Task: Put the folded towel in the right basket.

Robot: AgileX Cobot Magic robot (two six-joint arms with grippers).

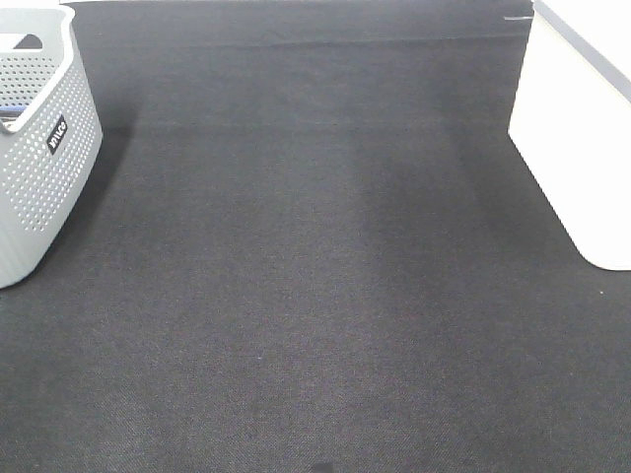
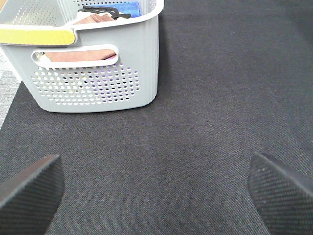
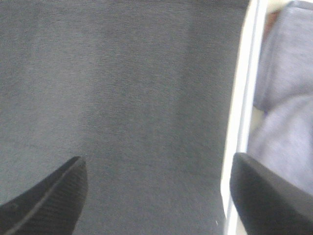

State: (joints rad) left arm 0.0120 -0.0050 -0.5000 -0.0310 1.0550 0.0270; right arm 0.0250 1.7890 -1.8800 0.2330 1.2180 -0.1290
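Observation:
The right basket (image 1: 577, 128) is white and stands at the right edge of the exterior high view. In the right wrist view its white rim (image 3: 242, 112) shows, with a grey-lilac cloth (image 3: 288, 98) lying inside it. My right gripper (image 3: 159, 169) is open and empty, over the dark mat, with one finger (image 3: 266, 196) at the basket's rim. My left gripper (image 2: 154, 166) is open and empty over the mat, a short way in front of the grey basket (image 2: 98, 83). Neither gripper shows in the exterior high view.
The grey perforated basket (image 1: 39, 148) stands at the far left and holds a pinkish-brown cloth (image 2: 78, 54), a blue item (image 2: 129, 8) and a black strap. A dark mat (image 1: 315, 276) covers the table between the two baskets.

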